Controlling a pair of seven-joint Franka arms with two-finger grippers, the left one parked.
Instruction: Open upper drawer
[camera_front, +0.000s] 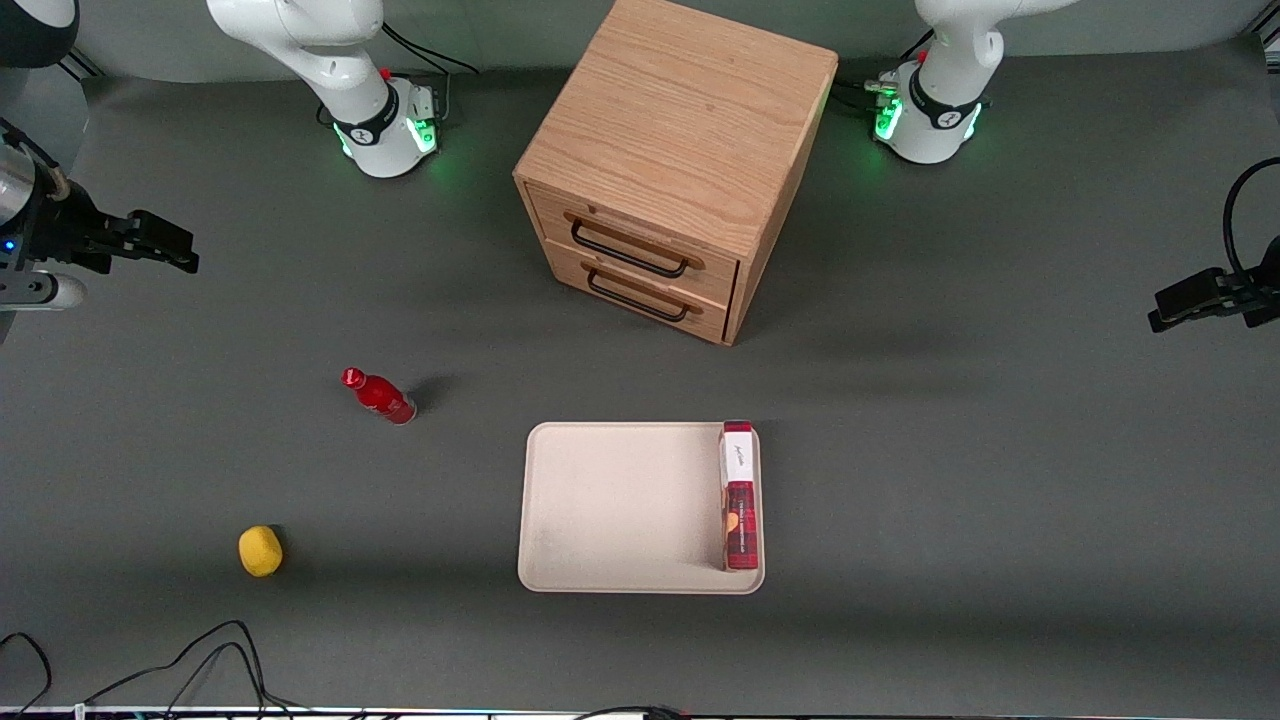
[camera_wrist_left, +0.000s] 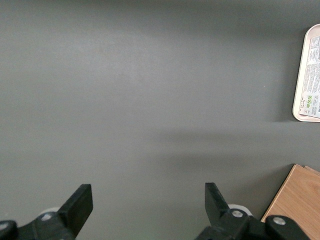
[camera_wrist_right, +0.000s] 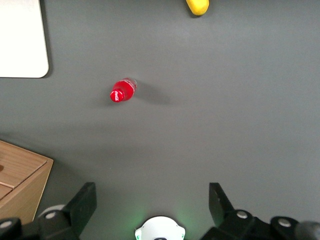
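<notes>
Right-arm gripper hangs high over the working arm's end of the table, well apart from the cabinet, with its black fingers spread and nothing between them; to my eye it is simply waiting to start. From the front, the oak cabinet stands at the middle of the table, farther from the camera than the tray, and it is turned at a slant, so its drawer fronts face partly toward the working arm's end, which should ease the reach. The upper drawer sits flush and closed above the lower drawer, its black wire handle clear of anything around it. A red bottle stands between the gripper's end and the tray, a yellow fruit lies nearer the camera, and a red box stands on edge along one rim of the tray. The parked arm's wrist camera shows only grey table, a strip of the tray with the box in it, and a corner of oak. The working wrist camera looks straight down past its parted fingers at the bottle, the yellow fruit, a tray corner and one cabinet edge. Nothing of the task is done yet.
</notes>
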